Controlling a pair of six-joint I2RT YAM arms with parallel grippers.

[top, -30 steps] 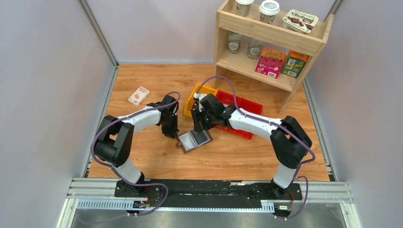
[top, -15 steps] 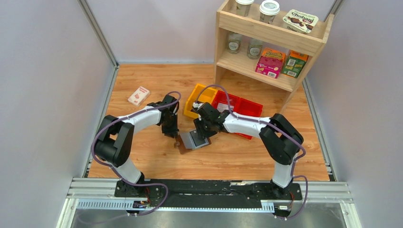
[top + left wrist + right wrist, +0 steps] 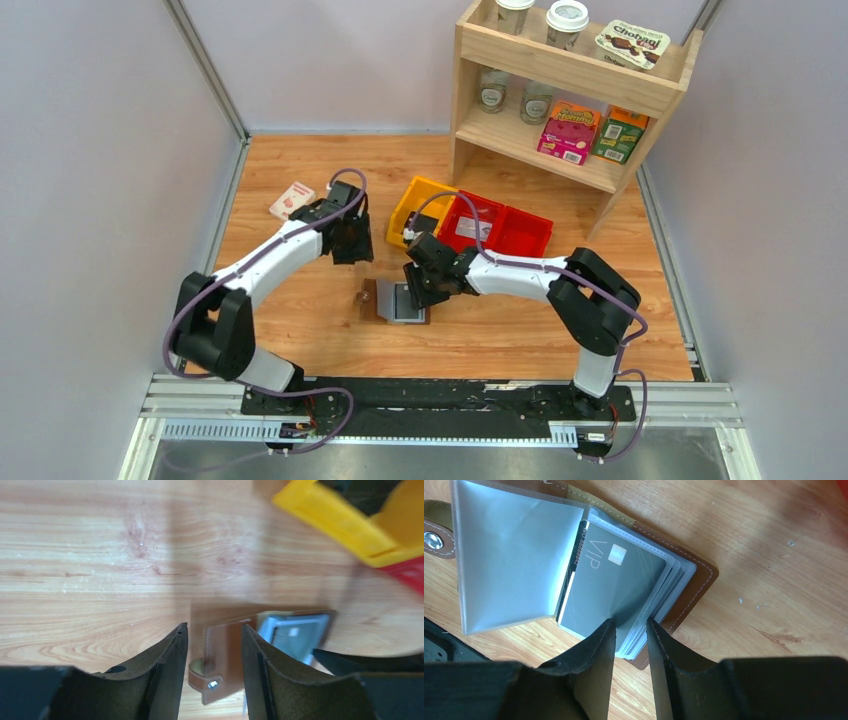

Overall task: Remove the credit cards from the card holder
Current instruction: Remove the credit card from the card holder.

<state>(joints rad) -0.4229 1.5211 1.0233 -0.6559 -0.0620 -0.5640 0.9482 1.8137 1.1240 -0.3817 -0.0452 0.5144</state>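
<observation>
The card holder [image 3: 395, 304] lies open on the tabletop [image 3: 300, 310] between the two arms, just in front of the yellow bin [image 3: 330, 517]. Its brown cover is underneath and its snap strap [image 3: 434, 540] points to the left.

In the right wrist view a clear sleeve [image 3: 509, 560] is folded back. That uncovers a grey card [image 3: 624, 575] marked VIP, which sits on a stack of further sleeves.

The right end effector [image 3: 630, 623] is down at the holder. Its two fingers [image 3: 599, 650] stand close together on either side of the near edge of the card and sleeve stack. Whether they are pressing on that edge or only bracketing it cannot be told.

The left end effector [image 3: 214, 628] hangs above bare wood, near the holder's strap side but apart from it. Its fingers are spread and nothing is between them; the holder only shows through the gap from farther off.

A small white-and-red box [image 3: 291, 201] lies well to the left, near the wall.
</observation>
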